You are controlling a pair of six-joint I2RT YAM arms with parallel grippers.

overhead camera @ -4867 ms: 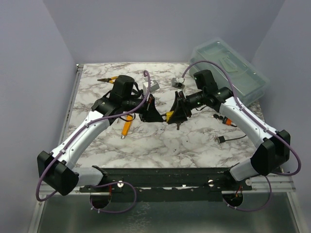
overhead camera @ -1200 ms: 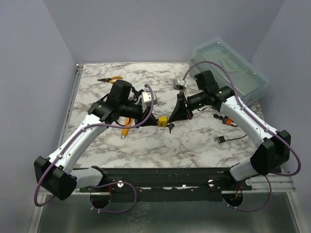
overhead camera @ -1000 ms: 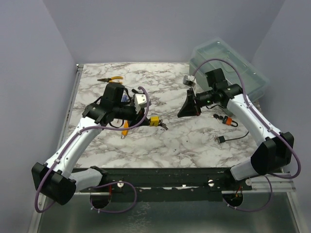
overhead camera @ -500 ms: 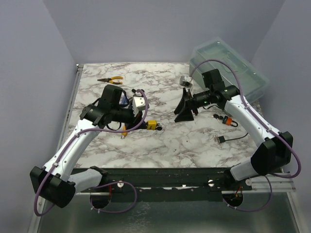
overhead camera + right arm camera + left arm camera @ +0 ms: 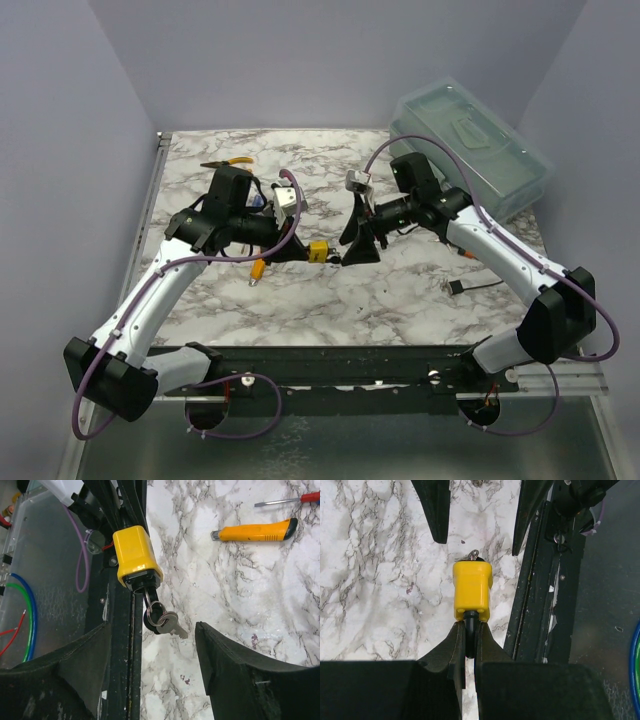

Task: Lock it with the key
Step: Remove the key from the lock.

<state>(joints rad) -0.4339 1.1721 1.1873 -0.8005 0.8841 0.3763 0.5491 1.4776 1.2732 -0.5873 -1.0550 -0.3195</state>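
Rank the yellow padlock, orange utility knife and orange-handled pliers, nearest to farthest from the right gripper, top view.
1. Yellow padlock, just left of the right gripper.
2. Orange utility knife, farther left.
3. Orange-handled pliers, far left corner.

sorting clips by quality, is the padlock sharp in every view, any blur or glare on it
Top view: light soft and even, padlock small but clear, no glare. Left wrist: padlock sharp, the left fingers holding it are near-black with little detail. Right wrist: padlock and keys crisp, the near right fingers dark and soft.
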